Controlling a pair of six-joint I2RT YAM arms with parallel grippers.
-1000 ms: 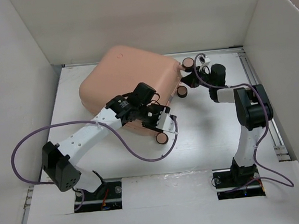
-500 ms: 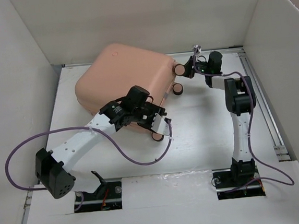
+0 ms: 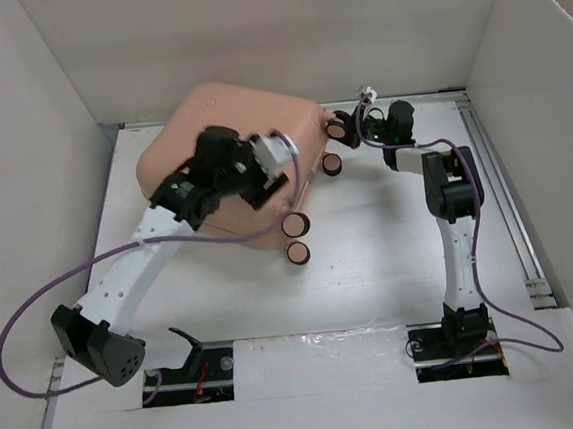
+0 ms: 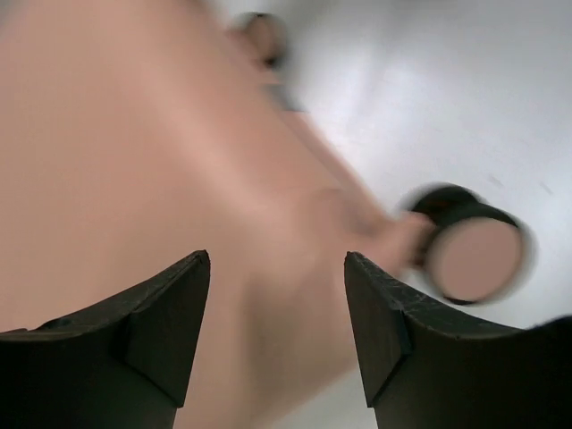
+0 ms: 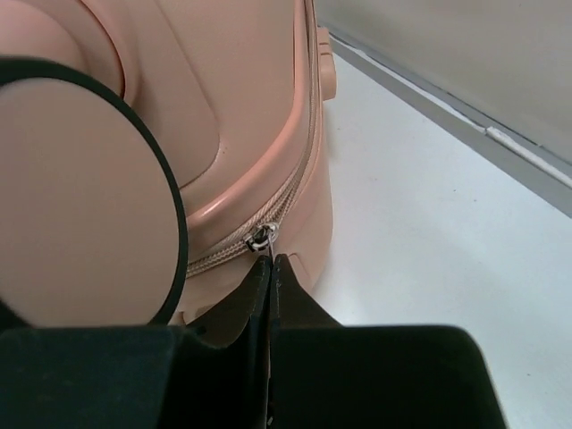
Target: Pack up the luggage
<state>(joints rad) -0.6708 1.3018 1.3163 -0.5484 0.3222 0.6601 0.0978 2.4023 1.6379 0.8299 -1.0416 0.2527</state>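
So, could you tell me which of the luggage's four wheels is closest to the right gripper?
The farthest wheel, at the luggage's back corner, right beside the right gripper; the other three lie nearer the arm bases.

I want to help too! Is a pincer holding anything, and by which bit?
The right pincer pinches the luggage by its zipper pull. The left pincer holds nothing.

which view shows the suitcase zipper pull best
Right wrist: the zipper pull sits sharp and close at the shut right gripper's tips. Top external shows only that gripper at the suitcase corner, zipper too small; left wrist shows blurred shell and a wheel.
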